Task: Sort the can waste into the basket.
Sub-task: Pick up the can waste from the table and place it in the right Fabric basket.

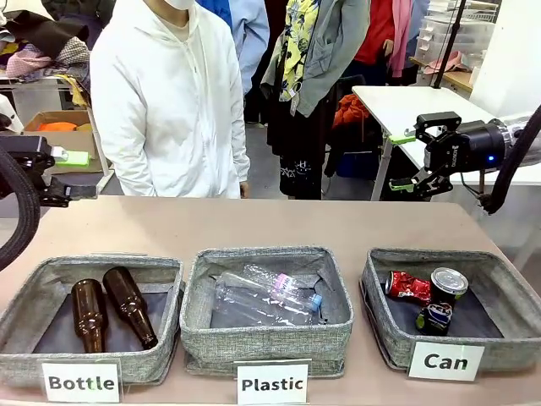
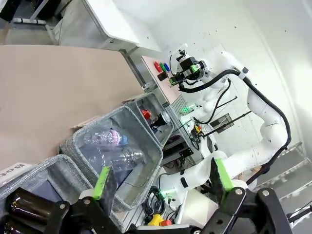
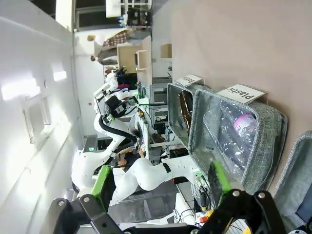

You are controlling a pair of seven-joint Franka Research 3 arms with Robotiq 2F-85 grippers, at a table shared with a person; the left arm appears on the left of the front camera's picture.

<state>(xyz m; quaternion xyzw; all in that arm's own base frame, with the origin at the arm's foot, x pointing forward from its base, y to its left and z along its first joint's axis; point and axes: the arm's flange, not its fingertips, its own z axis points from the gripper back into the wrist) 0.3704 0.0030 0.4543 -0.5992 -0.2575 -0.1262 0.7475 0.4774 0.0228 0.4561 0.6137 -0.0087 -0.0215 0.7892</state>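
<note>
The cans (image 1: 427, 298) lie inside the Can basket (image 1: 507, 338), below your nearer right end effector (image 1: 414, 161), which hangs spread and empty, like the left end effector (image 1: 72, 173).

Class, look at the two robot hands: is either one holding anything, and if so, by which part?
Nothing is held. The left hand and right hand both hang open and empty above the table; the red can and dark can lie in the Can basket.

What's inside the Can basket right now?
The Can basket holds a crushed red can, a dark can and a silver-topped can end, clustered at its left half on dark lining. Whatever lies under them is hidden.
</note>
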